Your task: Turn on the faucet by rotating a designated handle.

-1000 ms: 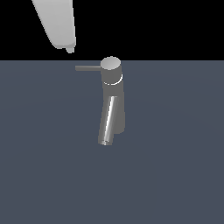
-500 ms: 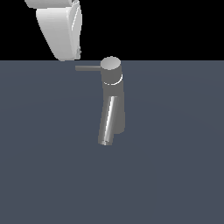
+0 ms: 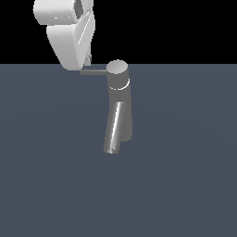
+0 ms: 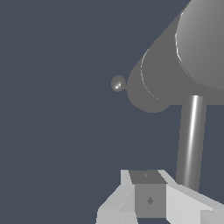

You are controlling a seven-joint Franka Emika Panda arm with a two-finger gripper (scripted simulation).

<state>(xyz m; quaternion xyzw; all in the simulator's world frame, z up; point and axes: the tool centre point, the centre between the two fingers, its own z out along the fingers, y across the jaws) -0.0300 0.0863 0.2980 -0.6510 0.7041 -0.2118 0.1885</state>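
Nearest the exterior camera, the faucet's (image 3: 119, 111) slanted spout (image 3: 114, 127) points down toward the dark floor (image 3: 185, 185), with the upright body and round cap (image 3: 117, 67) behind it. Farther back, the handle (image 3: 93, 71) juts from the cap toward the exterior view's left, its free end meeting the white gripper (image 3: 87, 59) that hangs just above it. Whether the fingers are spread or closed cannot be told from either view. To turn the handle well, the gripper should probably press near the rod's tip, where leverage is greatest, and sweep in an arc around the cap. The wrist view alone shows the handle (image 4: 191, 140) running close beside the gripper's (image 4: 148, 199) fingers, and a small round knob (image 4: 118, 83) beyond.
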